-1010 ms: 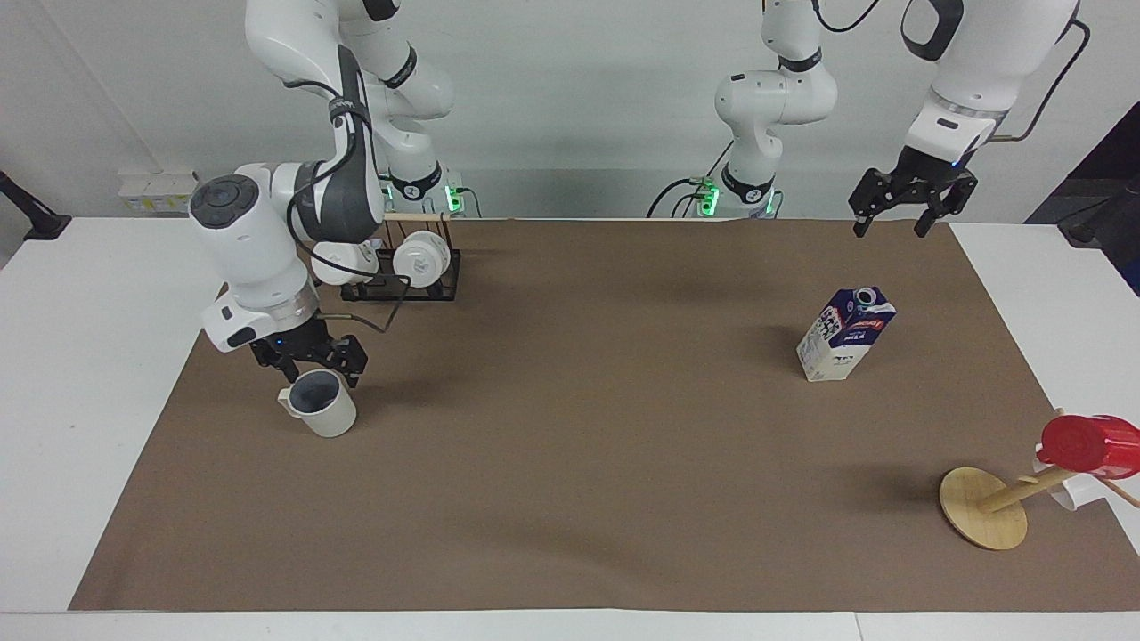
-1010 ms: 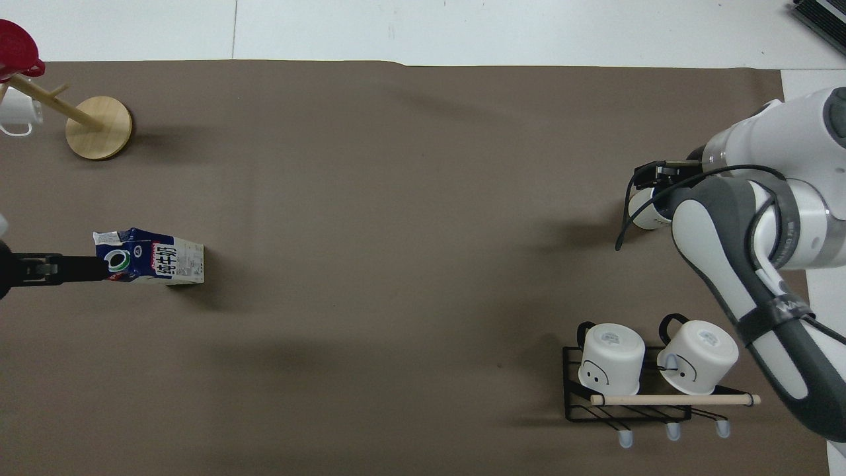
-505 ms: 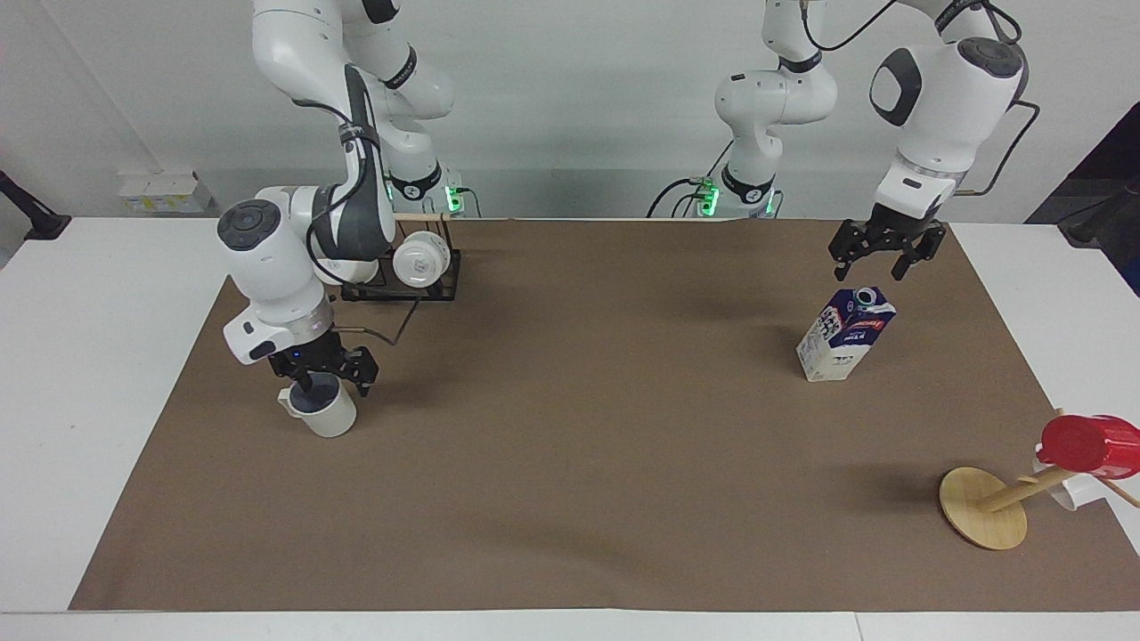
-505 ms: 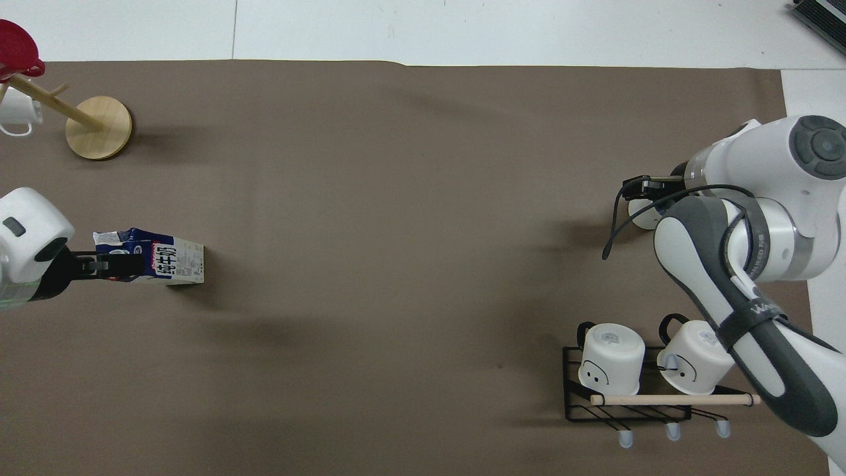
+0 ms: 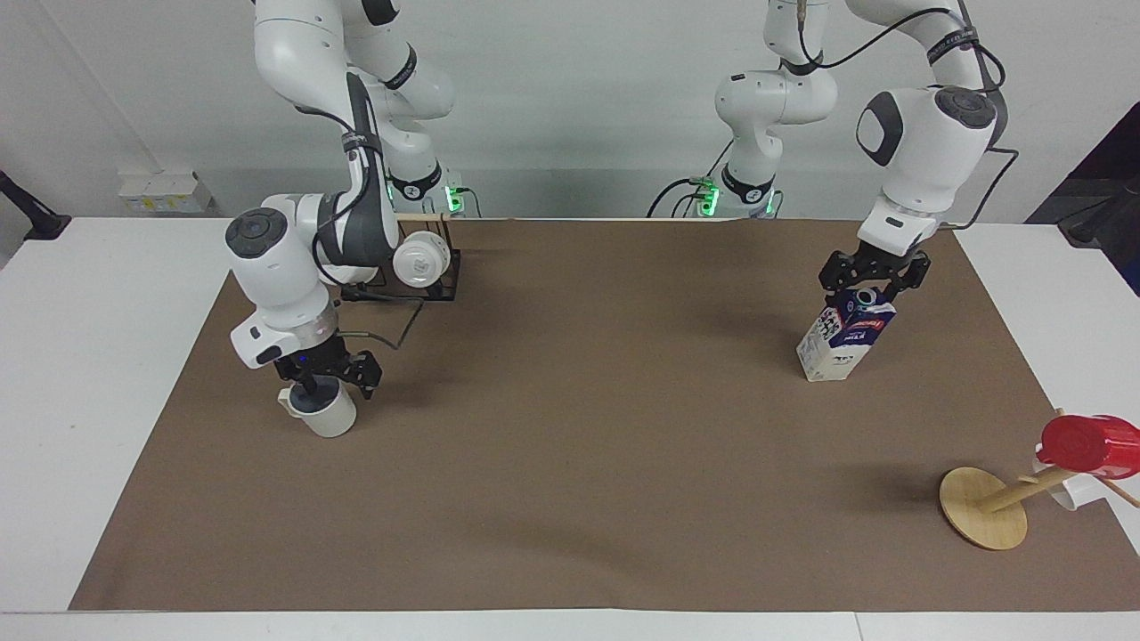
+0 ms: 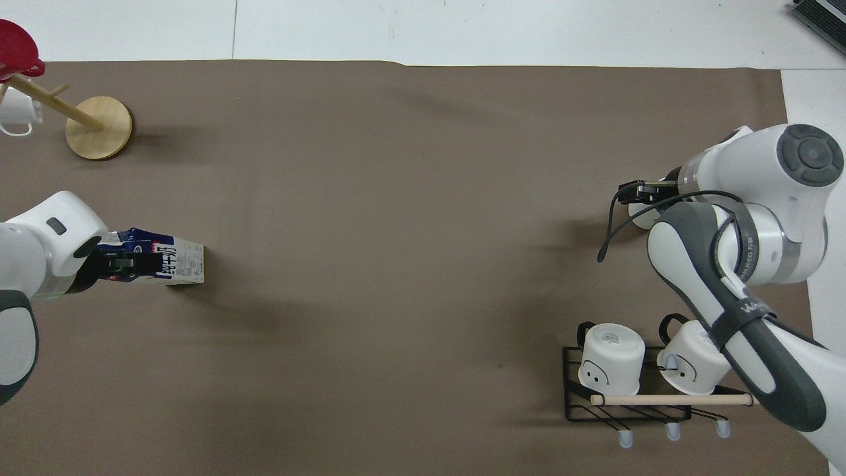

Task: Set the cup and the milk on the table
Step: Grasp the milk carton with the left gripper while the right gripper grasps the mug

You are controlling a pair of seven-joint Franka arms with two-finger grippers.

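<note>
The cup point(image 5: 323, 410) is standing upright on the brown sheet of the table point(image 5: 570, 499), toward the right arm's end and not far from the sheet's edge there. The right gripper point(image 5: 326, 374) is sitting at its rim, fingers apart, one finger dipping inside the mug. The milk point(image 5: 844, 335) is standing toward the left arm's end, nearer to the robots than the middle of the sheet, with the left gripper point(image 5: 871, 281) spread open around its gabled top. Between the two, the whole middle of the sheet is lying open. A rack point(image 6: 626, 391) with two white mugs point(image 6: 611, 357) is sitting near the robots' edge by the right arm. A wooden stand point(image 5: 982, 506) with a red cup point(image 5: 1088, 445) is standing near the corner farthest from the robots at the left arm's end. Since a second ago, both grippers have been coming down: the left from high over the sheet's edge onto the carton, the right onto the cup.
</note>
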